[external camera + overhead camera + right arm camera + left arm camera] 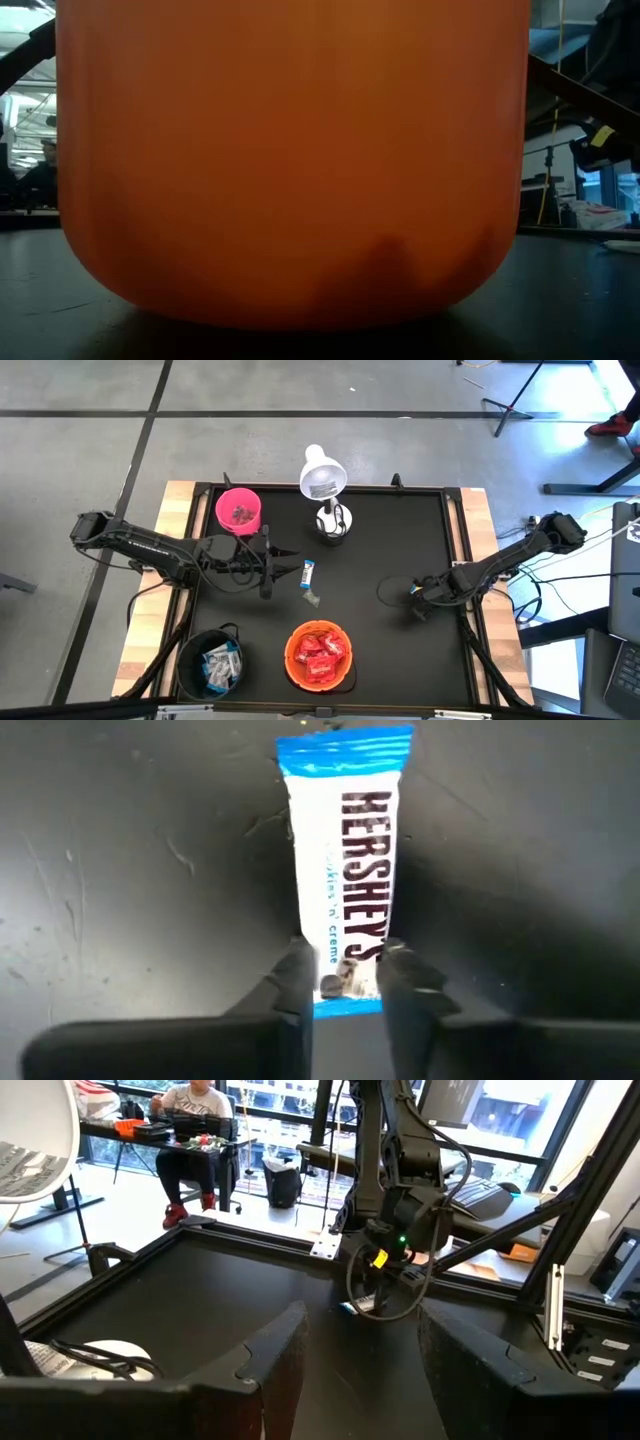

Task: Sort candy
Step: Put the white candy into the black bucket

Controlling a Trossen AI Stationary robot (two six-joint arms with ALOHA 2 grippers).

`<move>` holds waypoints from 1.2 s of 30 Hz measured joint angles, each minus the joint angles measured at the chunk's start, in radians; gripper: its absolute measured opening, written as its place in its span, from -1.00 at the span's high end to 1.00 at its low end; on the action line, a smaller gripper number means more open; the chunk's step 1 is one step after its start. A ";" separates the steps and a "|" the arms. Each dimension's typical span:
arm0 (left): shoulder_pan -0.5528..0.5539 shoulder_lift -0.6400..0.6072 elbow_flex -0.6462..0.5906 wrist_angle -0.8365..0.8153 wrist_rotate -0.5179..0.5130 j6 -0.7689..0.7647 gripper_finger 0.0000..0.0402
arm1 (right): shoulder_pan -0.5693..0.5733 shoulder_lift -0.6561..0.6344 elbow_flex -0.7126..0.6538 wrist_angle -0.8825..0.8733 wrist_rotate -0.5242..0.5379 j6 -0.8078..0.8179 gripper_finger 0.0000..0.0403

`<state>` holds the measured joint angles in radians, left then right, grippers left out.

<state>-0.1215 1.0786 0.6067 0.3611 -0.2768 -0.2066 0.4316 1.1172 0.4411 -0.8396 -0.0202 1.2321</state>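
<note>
At the right of the black mat [400,530], the right gripper [345,982] clamps one end of a blue-and-white candy bar [345,850]; the left gripper [358,1330] waits mid-mat, fingers apart

The floor [250,385] around the table is grey concrete crossed by dark lines. In the left wrist view, large windows [520,1110] let daylight in at the far side of the room, and a person [195,1125] sits there at a desk [150,1130] with red shoes
</note>
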 joint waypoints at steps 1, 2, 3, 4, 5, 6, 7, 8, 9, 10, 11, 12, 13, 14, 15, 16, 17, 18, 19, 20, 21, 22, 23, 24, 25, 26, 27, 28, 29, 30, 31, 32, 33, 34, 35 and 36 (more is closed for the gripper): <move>0.000 0.000 0.000 0.000 0.000 0.000 0.11 | 0.000 0.000 0.008 -0.004 0.000 -0.008 0.65; 0.000 0.000 0.000 0.000 0.000 0.000 0.11 | 0.000 0.000 0.015 -0.009 -0.001 -0.017 0.70; 0.000 0.000 0.000 0.000 0.000 -0.001 0.11 | 0.000 0.002 0.026 -0.010 -0.003 -0.030 0.75; 0.000 0.000 0.000 0.000 0.000 -0.001 0.11 | 0.000 0.003 0.035 -0.006 -0.003 -0.037 0.78; 0.000 0.000 0.000 0.000 0.000 -0.001 0.11 | 0.001 0.003 0.044 0.000 -0.003 -0.045 0.79; 0.000 0.000 0.000 0.000 0.000 -0.001 0.11 | 0.001 0.003 0.055 -0.002 0.000 -0.055 0.79; 0.000 0.000 0.000 0.000 0.000 -0.001 0.11 | 0.001 0.002 0.066 -0.001 0.002 -0.059 0.78; 0.000 0.000 0.000 0.000 0.000 -0.001 0.11 | 0.001 0.002 0.077 -0.001 0.005 -0.062 0.76; 0.000 0.000 0.000 0.000 0.000 -0.002 0.11 | 0.001 0.002 0.088 -0.001 0.011 -0.066 0.74; 0.000 0.000 0.000 0.000 0.000 -0.002 0.11 | 0.001 0.002 0.099 -0.003 0.018 -0.072 0.73; 0.000 0.000 0.000 0.000 0.000 -0.003 0.11 | 0.001 0.002 0.112 -0.003 0.028 -0.082 0.73; -0.001 0.000 0.000 0.000 0.000 -0.003 0.11 | 0.001 0.002 0.126 -0.002 0.034 -0.088 0.73; -0.003 0.000 0.000 0.000 0.000 -0.004 0.11 | 0.001 0.002 0.141 -0.002 0.046 -0.094 0.74; -0.006 0.001 0.000 0.000 0.000 -0.004 0.11 | 0.001 0.002 0.156 -0.001 0.058 -0.105 0.75; -0.010 0.004 0.000 0.003 -0.001 -0.003 0.11 | 0.001 0.002 0.170 0.004 0.072 -0.114 0.76; -0.015 0.010 0.000 0.007 0.000 -0.003 0.11 | 0.001 0.002 0.186 0.012 0.086 -0.124 0.77; -0.021 0.016 0.000 0.009 0.002 -0.002 0.11 | 0.001 0.002 0.203 0.020 0.101 -0.138 0.77; -0.027 0.026 0.000 0.017 0.005 -0.002 0.11 | 0.001 0.002 0.219 0.033 0.118 -0.155 0.77; -0.033 0.038 0.000 0.036 0.007 -0.002 0.11 | 0.001 0.001 0.235 0.051 0.137 -0.174 0.77; -0.041 0.053 0.000 0.057 0.008 -0.001 0.11 | 0.000 0.001 0.249 0.077 0.159 -0.197 0.76; -0.049 0.069 0.000 0.080 0.007 0.001 0.11 | 0.000 0.001 0.260 0.108 0.180 -0.224 0.75; -0.057 0.088 0.000 0.112 0.008 0.005 0.11 | 0.000 0.001 0.269 0.144 0.196 -0.251 0.74; -0.064 0.110 0.000 0.154 0.008 0.013 0.11 | 0.000 0.001 0.278 0.184 0.207 -0.277 0.74; -0.071 0.133 0.000 0.193 0.008 0.029 0.11 | 0.000 0.001 0.284 0.226 0.214 -0.300 0.73; -0.078 0.155 0.000 0.234 0.008 0.045 0.11 | 0.000 0.001 0.288 0.274 0.221 -0.327 0.73; -0.085 0.181 0.000 0.280 0.008 0.065 0.11 | 0.000 0.001 0.291 0.321 0.228 -0.354 0.73; -0.090 0.206 0.000 0.326 0.009 0.088 0.11 | 0.000 0.001 0.292 0.372 0.236 -0.384 0.72; -0.096 0.231 0.000 0.369 0.009 0.112 0.11 | 0.000 0.001 0.292 0.425 0.238 -0.413 0.72; -0.100 0.255 0.000 0.410 0.012 0.136 0.11 | 0.000 0.001 0.292 0.474 0.238 -0.437 0.72; -0.103 0.277 0.001 0.440 0.017 0.158 0.11 | 0.000 0.000 0.292 0.520 0.238 -0.457 0.72; -0.105 0.301 0.011 0.459 0.028 0.175 0.11 | 0.000 0.000 0.292 0.560 0.238 -0.477 0.72; -0.105 0.322 0.025 0.467 0.046 0.189 0.11 | 0.000 0.000 0.292 0.599 0.238 -0.489 0.72; -0.104 0.342 0.041 0.468 0.062 0.197 0.11 | 0.000 0.000 0.292 0.636 0.238 -0.506 0.72; -0.104 0.363 0.062 0.469 0.077 0.207 0.11 | 0.000 0.000 0.292 0.671 0.238 -0.520 0.72; -0.103 0.385 0.085 0.470 0.094 0.219 0.11 | -0.002 0.000 0.292 0.706 0.238 -0.536 0.72; -0.103 0.408 0.110 0.472 0.107 0.233 0.11 | -0.007 0.000 0.292 0.740 0.237 -0.552 0.72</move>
<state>-0.2249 1.4864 0.7170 0.8332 -0.1701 0.0267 0.4250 1.1175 0.7334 -0.0997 0.2171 0.6798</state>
